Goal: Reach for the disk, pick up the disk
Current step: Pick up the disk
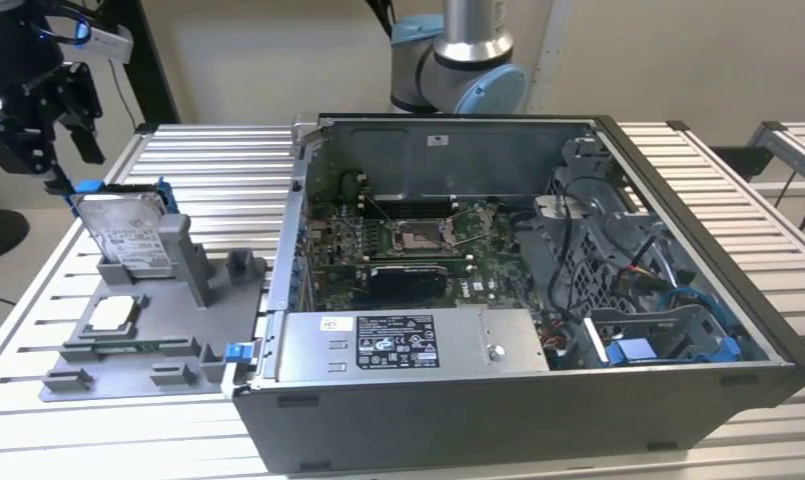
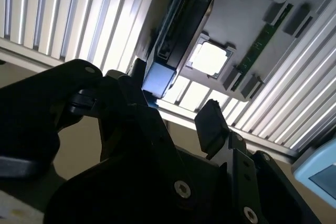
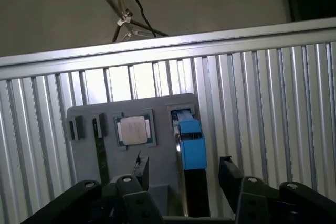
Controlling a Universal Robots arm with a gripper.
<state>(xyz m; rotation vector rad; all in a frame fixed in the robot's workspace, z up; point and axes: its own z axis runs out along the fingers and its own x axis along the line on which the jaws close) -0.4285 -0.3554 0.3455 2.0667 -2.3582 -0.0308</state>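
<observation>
**Wide-open gripper poised over the upright disk, nothing held yet**

In the upper left of the exterior view we see the gripper [image 1: 49,140] hanging just above the disk [image 1: 119,235]. The disk stands on edge, leaning back, in the grey holder [image 1: 175,330] on the slatted table [image 1: 722,180], to the exterior view's left of the computer case [image 1: 509,400]. From the hand it lies below, a little toward the frame's lower right. In the first wrist view the fingers [image 3: 227,174] are spread wide, one on each side of the disk's thin blue-capped edge, with clear gaps. We judge the disk's long axis runs between them, so they would close across its thickness.
</observation>
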